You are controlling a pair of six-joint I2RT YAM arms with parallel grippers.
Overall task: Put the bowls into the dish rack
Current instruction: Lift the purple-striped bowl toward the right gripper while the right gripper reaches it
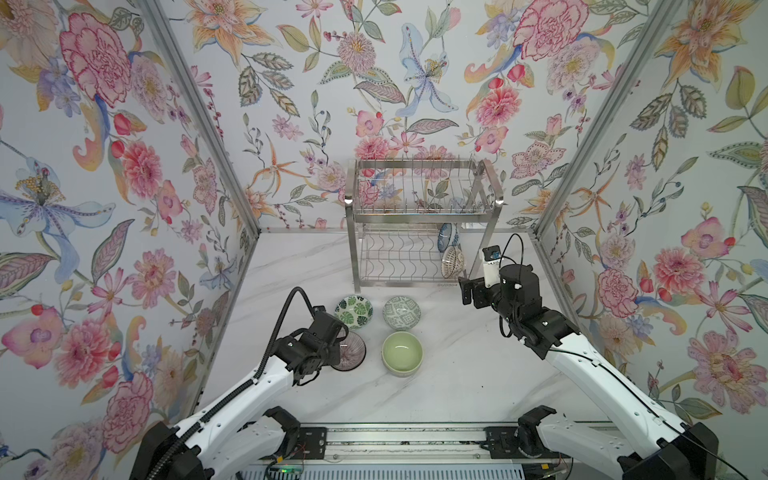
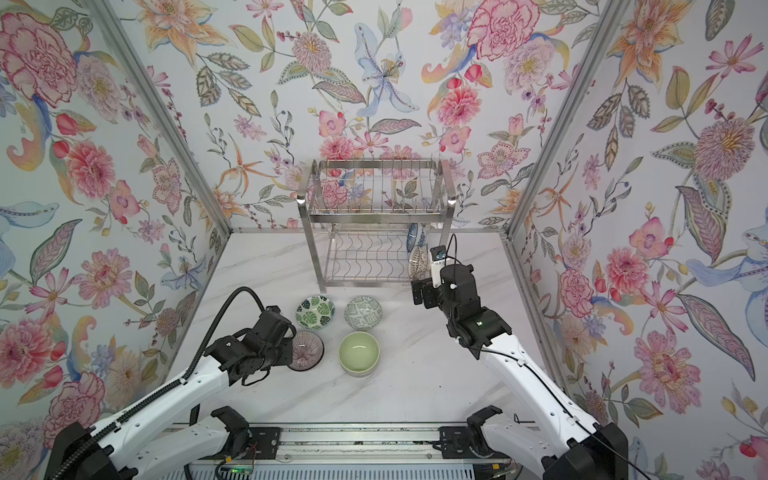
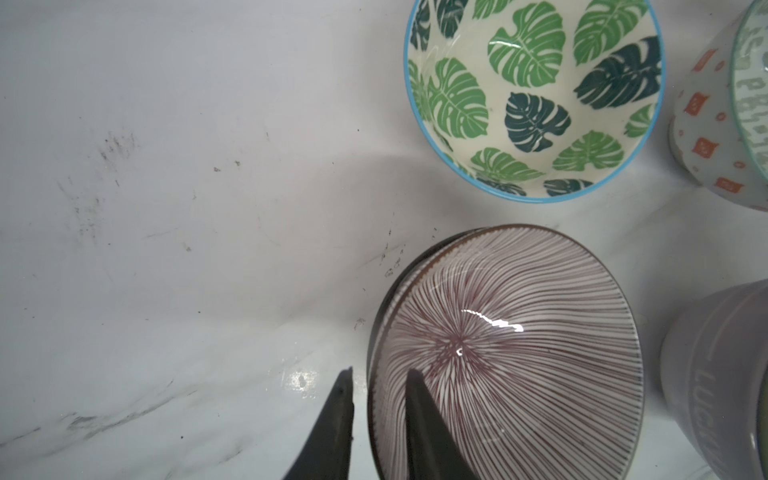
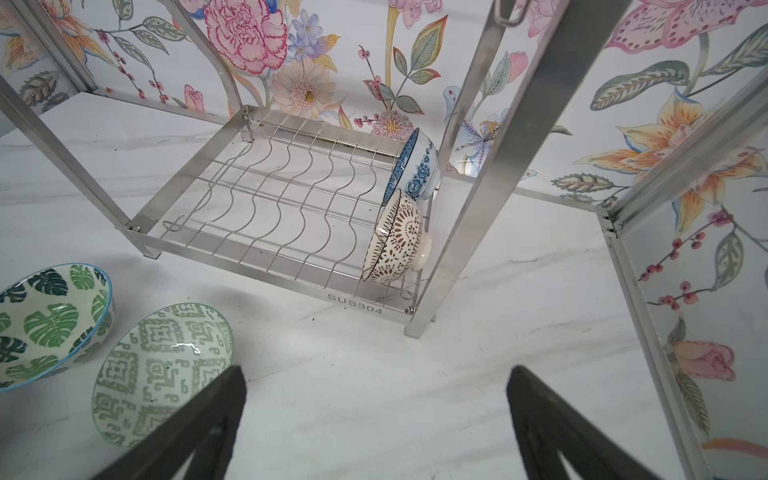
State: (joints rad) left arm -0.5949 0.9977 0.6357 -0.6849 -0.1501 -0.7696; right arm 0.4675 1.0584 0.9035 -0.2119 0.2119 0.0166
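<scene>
A ribbed bowl [image 3: 519, 353] with dark red radial lines sits on the marble table at the front left. My left gripper [image 3: 379, 371] straddles its rim, one finger inside and one outside, slightly open, with a gap to the rim. The leaf-print bowl [image 1: 353, 311], geometric bowl [image 1: 401, 311] and plain green bowl [image 1: 402, 353] stand upright nearby. The dish rack [image 1: 424, 208] stands at the back. A blue floral bowl [image 4: 417, 170] and a brown lattice bowl [image 4: 397, 237] lean on edge at the right end of its lower shelf. My right gripper [image 4: 376, 370] hovers wide open and empty near the rack's front right leg.
Floral walls with metal frame posts [image 1: 199, 116] close in the table on three sides. A metal rail [image 1: 395, 436] with both arm bases runs along the front edge. The rack's upper tier [image 2: 374, 195] holds no bowls that I can see.
</scene>
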